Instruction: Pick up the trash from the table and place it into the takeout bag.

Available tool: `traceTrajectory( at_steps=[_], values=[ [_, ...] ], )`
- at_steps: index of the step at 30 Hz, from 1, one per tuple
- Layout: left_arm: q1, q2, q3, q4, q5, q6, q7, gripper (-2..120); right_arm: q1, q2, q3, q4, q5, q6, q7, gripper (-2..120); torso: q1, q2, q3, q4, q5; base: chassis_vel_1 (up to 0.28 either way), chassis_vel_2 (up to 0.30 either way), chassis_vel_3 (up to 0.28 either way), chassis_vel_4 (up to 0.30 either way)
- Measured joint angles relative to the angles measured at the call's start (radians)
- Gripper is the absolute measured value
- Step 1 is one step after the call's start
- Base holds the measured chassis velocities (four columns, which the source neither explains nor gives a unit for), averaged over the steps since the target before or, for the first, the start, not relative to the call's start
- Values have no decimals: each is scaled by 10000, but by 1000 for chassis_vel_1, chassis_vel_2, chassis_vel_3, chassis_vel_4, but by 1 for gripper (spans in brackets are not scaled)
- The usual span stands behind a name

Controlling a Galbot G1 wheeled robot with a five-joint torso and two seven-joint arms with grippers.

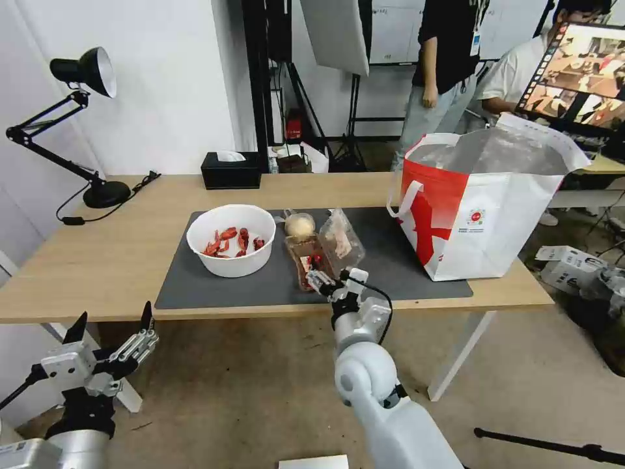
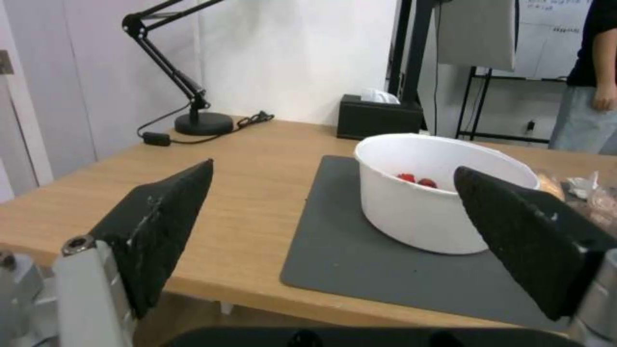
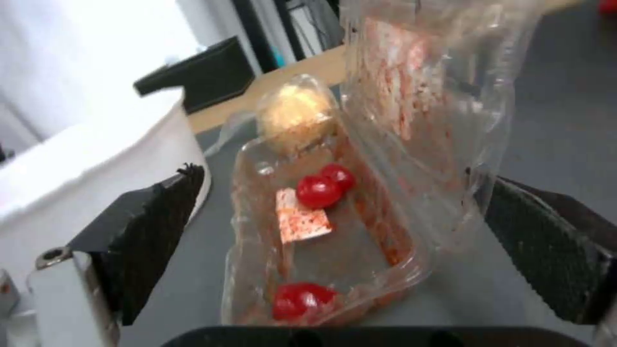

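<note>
On the dark grey mat of the table stands a white bowl holding red crayfish shells. To its right lies a clear hinged tray with red scraps, its lid raised. A wrapped beige lump sits at the tray's far end. My right gripper is open at the tray's near end, one finger on each side. My left gripper is held open in front of the table's front left edge. The takeout bag stands open at the table's right end.
A black tissue box sits at the table's back edge. A black desk lamp with its cable stands at the back left. A monitor and boxes lie beyond the bag.
</note>
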Motion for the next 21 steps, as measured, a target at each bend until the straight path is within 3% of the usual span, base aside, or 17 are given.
traceTrajectory(
  at_steps=[3, 9, 16, 21],
  values=[
    [3, -6, 0, 0, 7, -12, 2, 100, -164, -197, -22, -98, -968, -47, -844, 100, 0, 0, 0, -1, 0, 0, 0, 0, 0],
    [2, -8, 20, 0, 14, -16, 6, 100, -261, -502, -12, -160, -1729, 26, -1507, 100, 0, 0, 0, 0, 1, 0, 0, 0, 0],
    [-133, 55, 214, 0, -272, 337, -53, 100, 258, -1200, 23, 556, -246, -74, -1285, 100, 0, 0, 0, -1, 1, 0, 0, 0, 0],
    [-571, 363, 683, 1, -1162, 1295, -443, 100, 1586, -2169, -5, 377, 1598, -146, -1177, 95, 0, 0, 1, 0, 2, 0, 0, 0, 0]
  ],
)
